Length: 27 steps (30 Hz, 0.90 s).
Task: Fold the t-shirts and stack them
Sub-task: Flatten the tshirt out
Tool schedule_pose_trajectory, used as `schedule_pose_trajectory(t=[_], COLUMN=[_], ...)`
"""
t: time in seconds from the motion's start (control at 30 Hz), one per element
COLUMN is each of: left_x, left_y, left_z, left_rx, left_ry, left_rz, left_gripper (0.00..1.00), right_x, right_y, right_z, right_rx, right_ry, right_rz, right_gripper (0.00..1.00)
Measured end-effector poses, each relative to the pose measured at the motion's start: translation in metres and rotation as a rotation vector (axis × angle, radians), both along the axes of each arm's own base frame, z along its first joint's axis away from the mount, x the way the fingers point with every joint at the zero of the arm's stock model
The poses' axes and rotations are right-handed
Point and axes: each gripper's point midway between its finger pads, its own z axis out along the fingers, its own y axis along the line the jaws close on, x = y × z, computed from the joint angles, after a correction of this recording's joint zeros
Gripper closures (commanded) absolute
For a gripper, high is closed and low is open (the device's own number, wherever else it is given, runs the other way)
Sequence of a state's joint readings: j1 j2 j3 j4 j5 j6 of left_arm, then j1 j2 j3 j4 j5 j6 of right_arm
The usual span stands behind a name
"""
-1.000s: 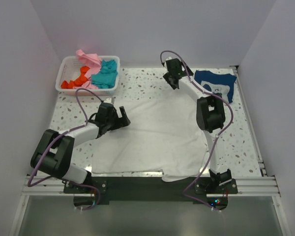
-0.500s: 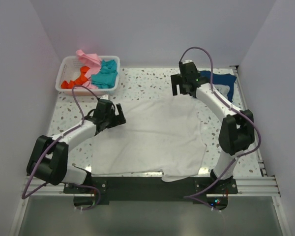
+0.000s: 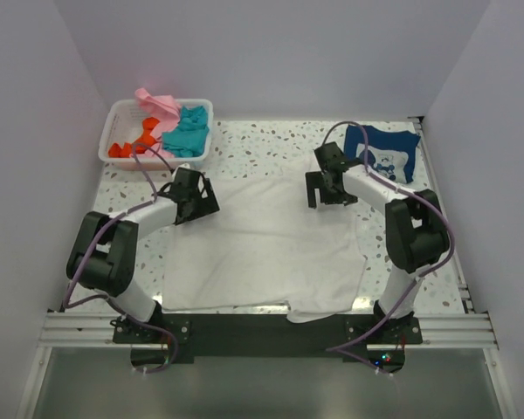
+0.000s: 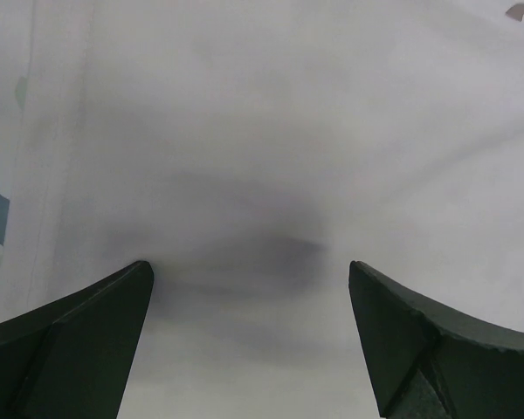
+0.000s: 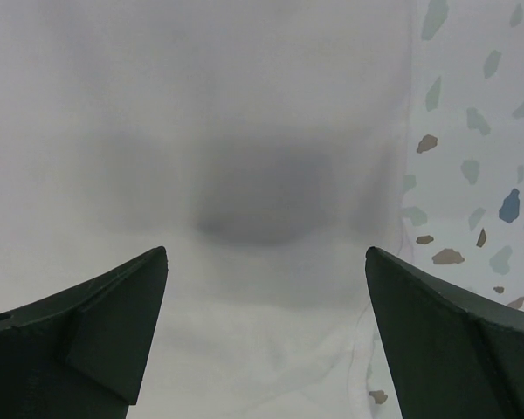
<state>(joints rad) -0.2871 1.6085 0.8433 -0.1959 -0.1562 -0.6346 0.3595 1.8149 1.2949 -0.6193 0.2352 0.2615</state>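
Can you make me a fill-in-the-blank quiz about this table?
The spread-out cloth t-shirt is plain ____.
The navy blue printed t-shirt lies at the table's far ____ corner.
The white slotted plastic basket holds a pink t-shirt, a teal t-shirt and an ____ one.
Left hand and right hand are ____, not shut.
Missing: white; right; orange; open.

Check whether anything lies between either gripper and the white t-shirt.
Nothing visible does. The left gripper and right gripper are both open directly over the white t-shirt, with only bare cloth below them in each wrist view.
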Motion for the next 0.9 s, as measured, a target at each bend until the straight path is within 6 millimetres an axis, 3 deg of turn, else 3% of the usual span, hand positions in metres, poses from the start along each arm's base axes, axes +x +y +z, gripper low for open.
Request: schedule_pose_trajectory(t=[0.17,0.67,0.9], left_x=[0.015,0.047,0.052], left_y=[0.007,0.011,0.011], left_z=[-0.002,-0.001,0.001], left_rx=[-0.006,-0.006,-0.009], left_ry=[-0.010,-0.049,-0.054], left_rz=[0.024,0.033,0.035], left_gripper=[0.00,0.00,0.00], right_x=[-0.003,0.055,0.067], right_y=[0.001,0.012,0.012], right_z=[-0.036,-0.037,-0.035], right_rx=[-0.022,0.037,0.043], right_ry=[0.090,0.039,0.027], right_rz=[-0.004,-0.024,-0.007], right_gripper=[0.01,0.01,0.01])
